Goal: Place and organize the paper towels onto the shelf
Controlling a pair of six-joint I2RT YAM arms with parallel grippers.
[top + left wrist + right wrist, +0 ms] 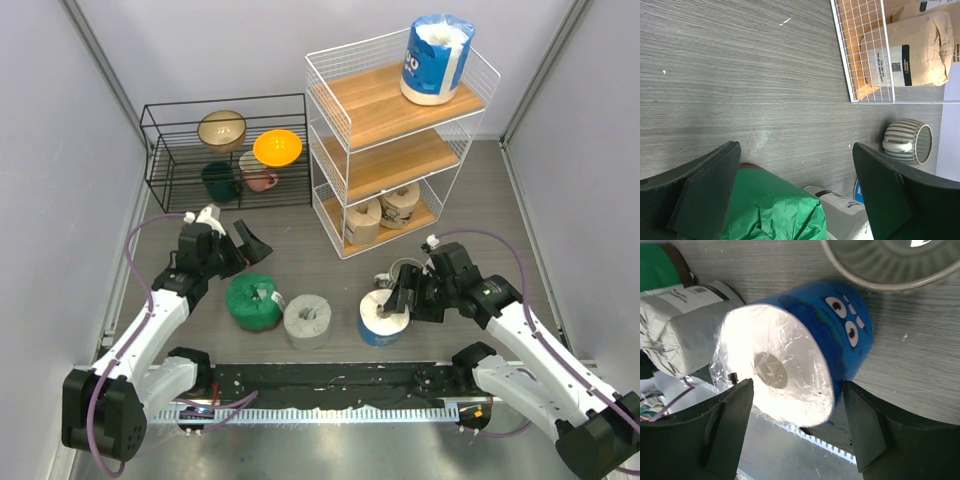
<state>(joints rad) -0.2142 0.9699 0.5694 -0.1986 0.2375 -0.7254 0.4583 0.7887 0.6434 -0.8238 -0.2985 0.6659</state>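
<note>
The white wire shelf (400, 130) stands at the back right. One blue-wrapped roll (437, 58) stands on its top board and two tan rolls (382, 212) sit on the bottom board. On the table lie a green roll (253, 300), a grey roll (308, 320) and a second blue-wrapped roll (384, 318). My right gripper (405, 295) is open, its jaws straddling that blue roll (795, 365) near its white end. My left gripper (240, 245) is open and empty, just behind the green roll (770, 205). The grey roll (845, 210) lies beside the green one.
A ribbed grey-white mug (907, 141) stands upright between the shelf (865, 50) and the blue roll; its rim shows in the right wrist view (890, 265). A low black wire rack (225, 150) with bowls and cups stands at the back left.
</note>
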